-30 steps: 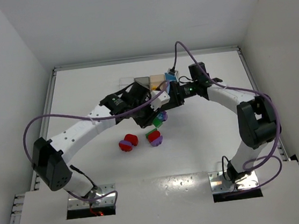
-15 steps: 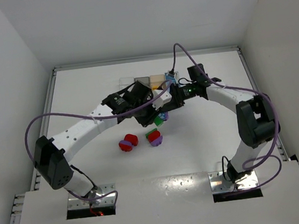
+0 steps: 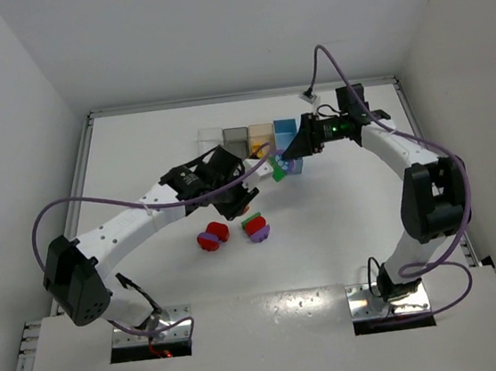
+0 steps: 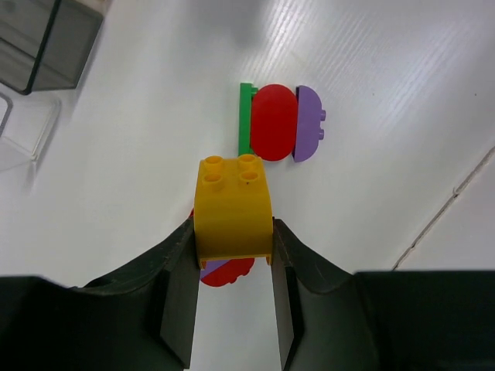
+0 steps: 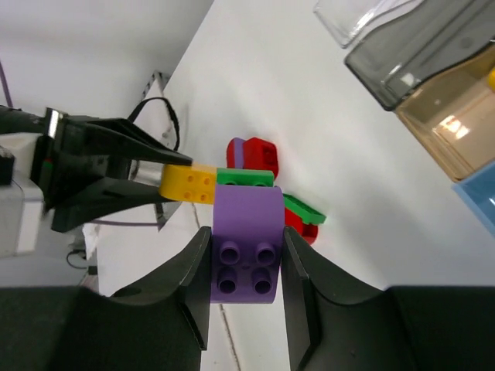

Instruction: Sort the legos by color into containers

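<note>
Well, the white table (image 3: 138, 162) carries everything. My left arm (image 3: 127, 222) and right arm (image 3: 396, 146) reach out over it from the near edge.

Four bins stand side by side in a row close to the far edge. The clear bin (image 3: 211, 139) is at the left end, then come the grey bin (image 3: 236, 137), the tan bin (image 3: 261, 135) and the blue bin (image 3: 285, 129).

My left gripper (image 4: 232, 228) hangs over the middle of the table, on the near side of the bins. Its fingers pinch a yellow brick (image 4: 232, 202) by two opposite sides, studs pointing away from me.

My right gripper (image 5: 246, 236) is up in the air just in front of the blue bin. Its fingers are clamped on a purple brick (image 5: 246, 216). A green brick (image 5: 245, 177) sits against that brick's far end, lifted along with it.

Below, two small clumps lie near each other between the bins and the near edge. One is a red and purple clump (image 3: 210, 237). The other is a red brick (image 4: 274, 122) sandwiched between a thin green plate (image 4: 245, 116) and a purple half-round (image 4: 308, 124).
</note>
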`<action>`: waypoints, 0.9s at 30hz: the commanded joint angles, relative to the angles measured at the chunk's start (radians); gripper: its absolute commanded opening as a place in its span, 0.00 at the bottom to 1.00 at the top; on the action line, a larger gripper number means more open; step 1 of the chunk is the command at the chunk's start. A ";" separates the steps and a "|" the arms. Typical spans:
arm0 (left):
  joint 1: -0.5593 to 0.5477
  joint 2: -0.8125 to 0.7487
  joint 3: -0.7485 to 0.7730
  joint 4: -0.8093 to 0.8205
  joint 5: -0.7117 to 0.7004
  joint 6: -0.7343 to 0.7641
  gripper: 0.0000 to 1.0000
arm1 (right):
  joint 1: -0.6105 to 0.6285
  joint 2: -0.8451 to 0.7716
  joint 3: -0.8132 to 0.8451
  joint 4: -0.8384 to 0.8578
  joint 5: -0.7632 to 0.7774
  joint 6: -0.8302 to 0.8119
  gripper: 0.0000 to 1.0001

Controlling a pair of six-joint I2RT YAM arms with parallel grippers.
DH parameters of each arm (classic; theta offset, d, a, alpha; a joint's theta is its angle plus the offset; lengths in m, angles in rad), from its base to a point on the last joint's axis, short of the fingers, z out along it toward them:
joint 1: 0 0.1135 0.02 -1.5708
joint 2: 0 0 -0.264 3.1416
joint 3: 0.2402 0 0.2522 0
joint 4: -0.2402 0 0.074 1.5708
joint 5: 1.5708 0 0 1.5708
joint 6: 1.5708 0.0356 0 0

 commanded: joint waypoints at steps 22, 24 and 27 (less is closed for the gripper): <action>0.163 0.469 0.524 0.191 0.040 -0.304 0.00 | -0.225 -0.225 -0.015 -0.165 0.229 -0.174 0.00; 0.175 0.521 0.560 0.191 0.050 -0.304 0.00 | -0.239 -0.225 -0.015 -0.165 0.229 -0.174 0.00; 0.185 0.567 0.609 0.191 0.050 -0.304 0.00 | -0.259 -0.236 -0.025 -0.165 0.229 -0.174 0.00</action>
